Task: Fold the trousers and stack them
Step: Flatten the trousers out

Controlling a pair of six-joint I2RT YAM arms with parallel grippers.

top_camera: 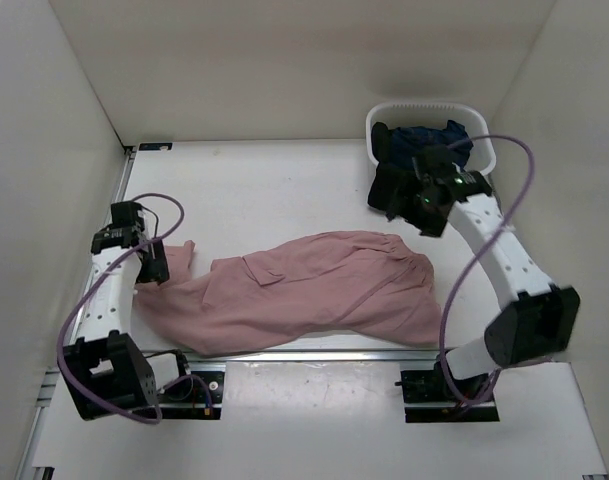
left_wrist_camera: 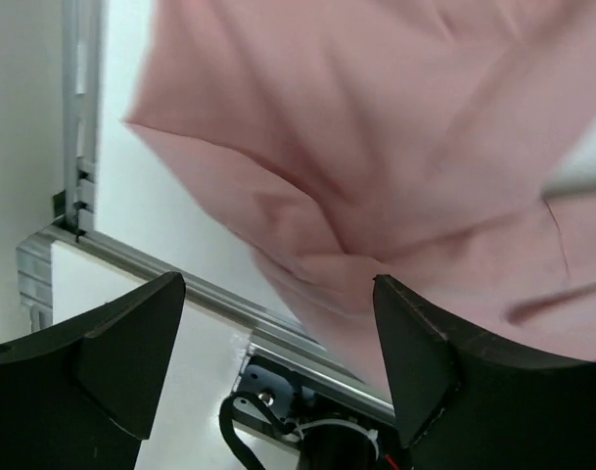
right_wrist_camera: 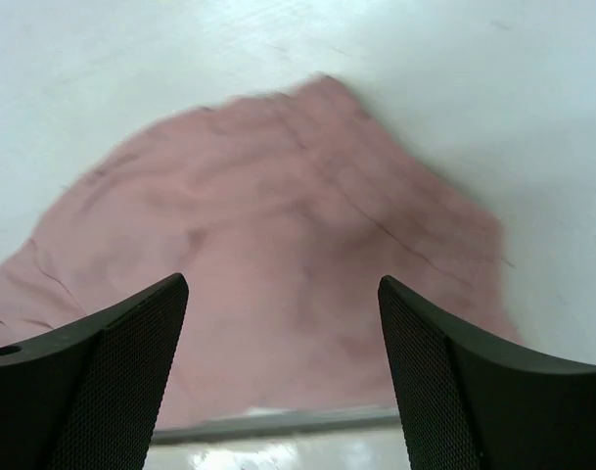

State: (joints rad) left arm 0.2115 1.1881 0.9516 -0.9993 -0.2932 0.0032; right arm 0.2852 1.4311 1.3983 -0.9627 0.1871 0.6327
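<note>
The white table carries the task's thing across its near half: the large dusty-pink, thin, wrinkled trousers lie spread out flat and unfolded. One end is bunched at the left and the broad end is at the right, and the lower edge runs along the metal rail at the table's near side. That rail looks like the first hazard, because a dragged hem could catch on it or slide off the edge, which would pull the cloth askew. At the far right stands a white plastic laundry basket with dark navy garments heaped in it and hanging over its rim. The right arm reaches close beside them, so a careless sweep might snag that dark cloth and drag it onto the work area. The right gripper hangs above the pink fabric with its fingers spread and nothing between them. The left gripper is likewise released, poised over the bunched left end near the rail. With cloth this thin, a pinch may take only the top layer, or a wrinkle rather than the edge. The fold would then come up crooked, or slip free partway.
</note>
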